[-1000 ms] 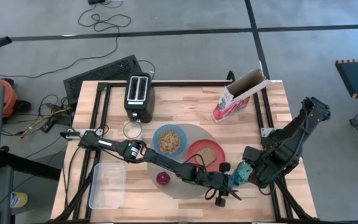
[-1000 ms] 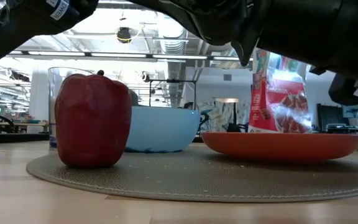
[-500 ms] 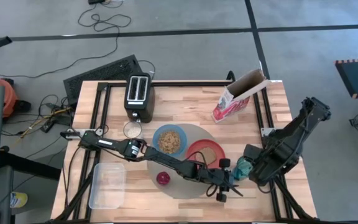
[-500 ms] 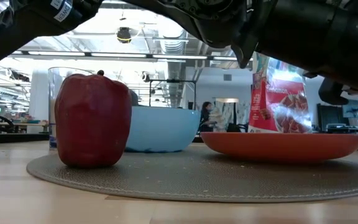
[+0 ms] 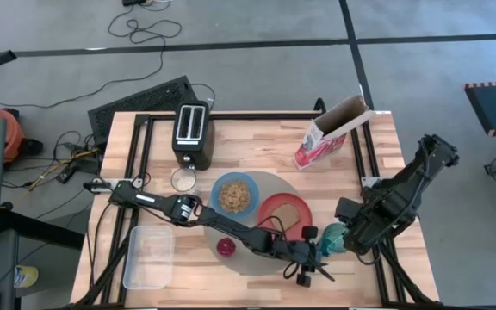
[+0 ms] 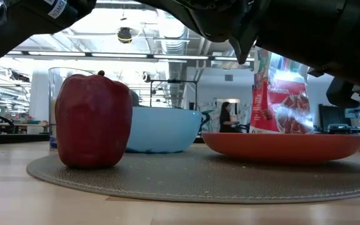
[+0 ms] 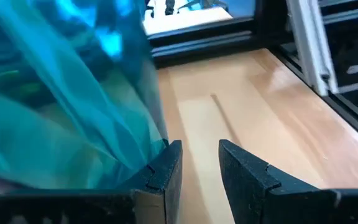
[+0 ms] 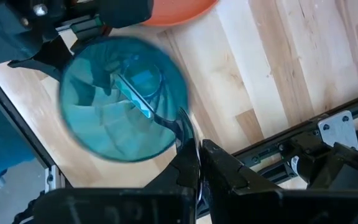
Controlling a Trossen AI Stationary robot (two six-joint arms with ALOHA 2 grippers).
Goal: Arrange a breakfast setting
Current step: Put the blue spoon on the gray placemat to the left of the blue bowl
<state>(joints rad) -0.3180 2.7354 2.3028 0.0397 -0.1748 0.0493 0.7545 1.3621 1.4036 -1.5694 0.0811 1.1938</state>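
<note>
Wooden counter (image 5: 257, 146), workshop floor and cables beyond.

Item 1: teal glass (image 5: 335, 236), just off the mat's (image 5: 269, 263) right edge, near the red-orange plate (image 5: 284, 209). Hard, smooth, probably slippery and breakable; light when empty. My right gripper (image 8: 197, 163) holds a metal utensil above it, the far end in the glass. A rim pinch would let the glass swing, so I'd judge slow moves and a level set-down wise.

Item 2: my left gripper (image 7: 194, 163), reached across the mat to the glass, fingers a little apart and holding nothing; one finger's outer side (image 7: 166, 165) lies against the glass wall. A grip lower round the body would be steadier.

Item 3: already on the mat: light-blue bowl (image 5: 234, 195) with cereal, plate with toast slice (image 5: 292, 212), red apple (image 5: 226, 247).

Item 4: off the setting: toaster (image 5: 193, 133), cereal box (image 5: 332, 131), clear tub (image 5: 149, 256).
</note>
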